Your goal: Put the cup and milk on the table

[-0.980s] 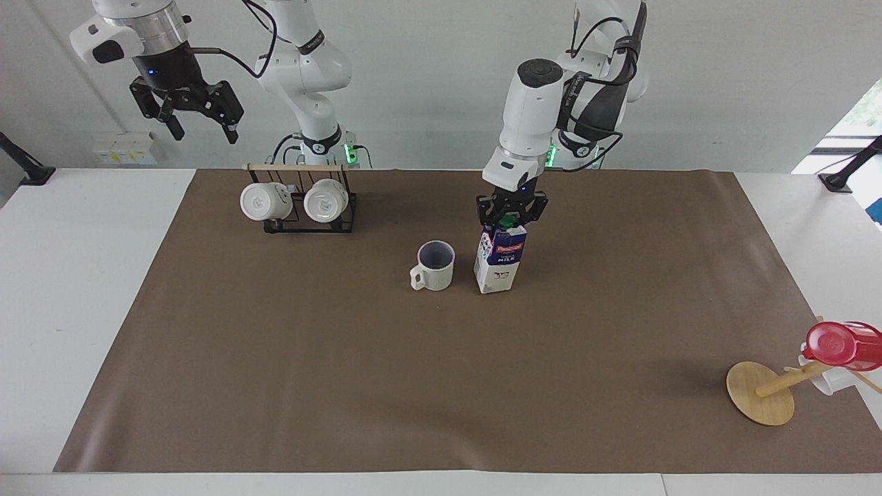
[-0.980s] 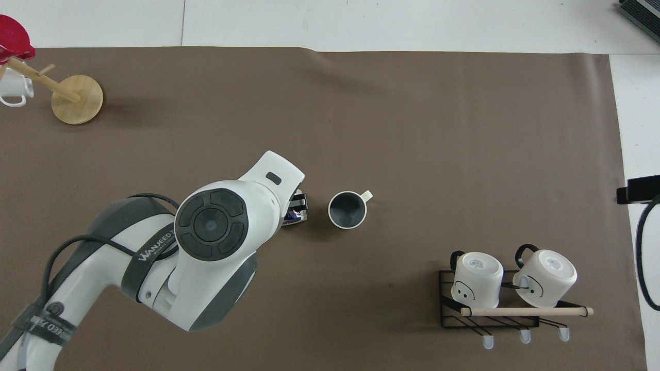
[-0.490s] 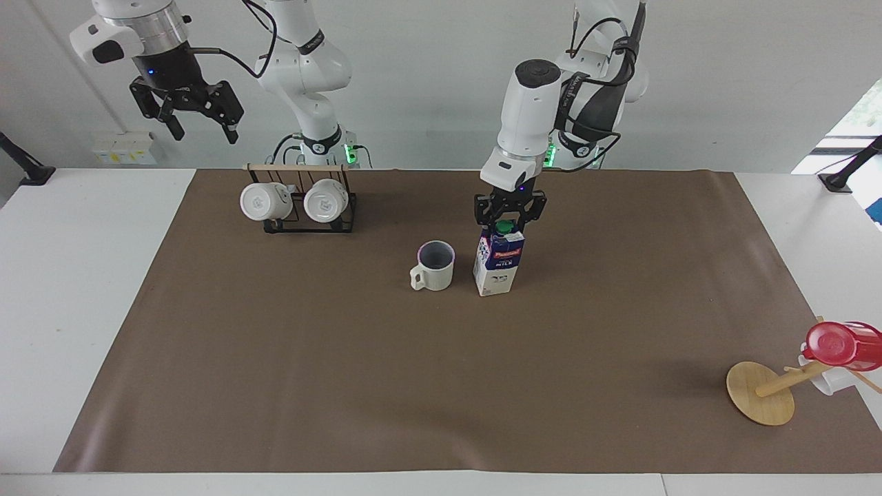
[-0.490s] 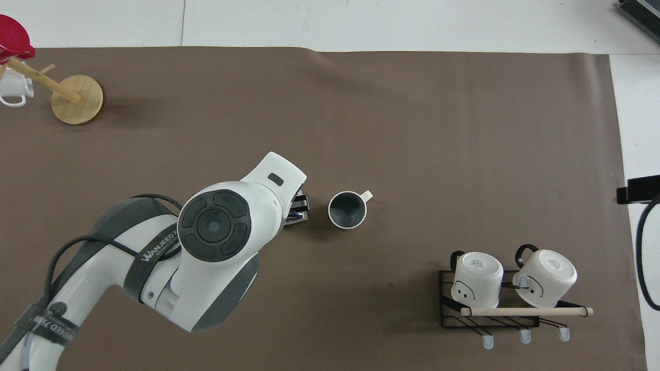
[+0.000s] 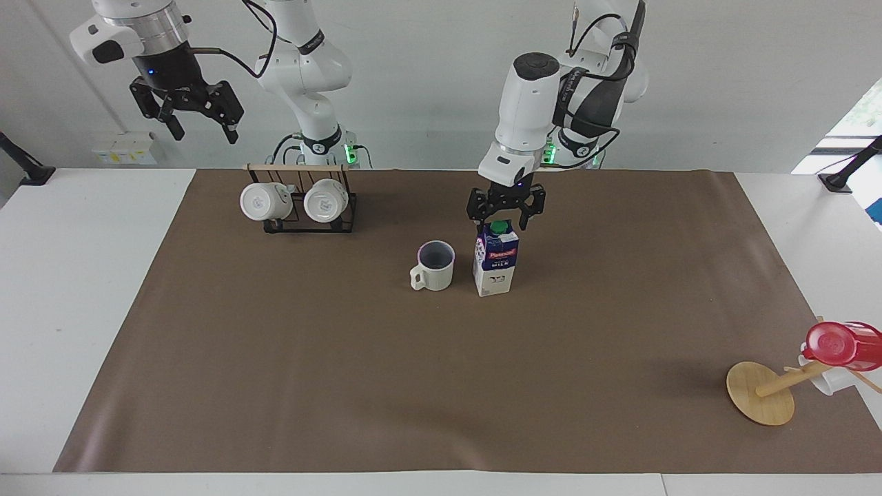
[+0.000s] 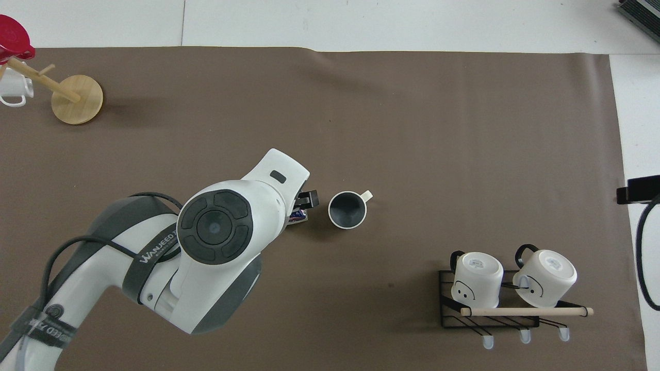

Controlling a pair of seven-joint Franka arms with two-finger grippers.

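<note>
Facing view: I see the milk (image 5: 495, 259) upright beside the cup (image 5: 434, 266) on the brown sheet (image 5: 275, 358) covering the table (image 5: 69, 275). My left gripper (image 5: 506, 213) hangs spread over its cap, holding nothing; right gripper (image 5: 198, 117) waits open, raised before the grey wall.

Overhead view: my left arm hides most of the carton.

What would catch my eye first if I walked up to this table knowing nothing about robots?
Probably the milk, standing upright mid-table on the brown sheet, with the left hand spread open just over its green cap. Right beside it, toward the right arm's end, stands the cup, cream with a dark inside. The right hand waits high in the air, over that end of the table.
</note>
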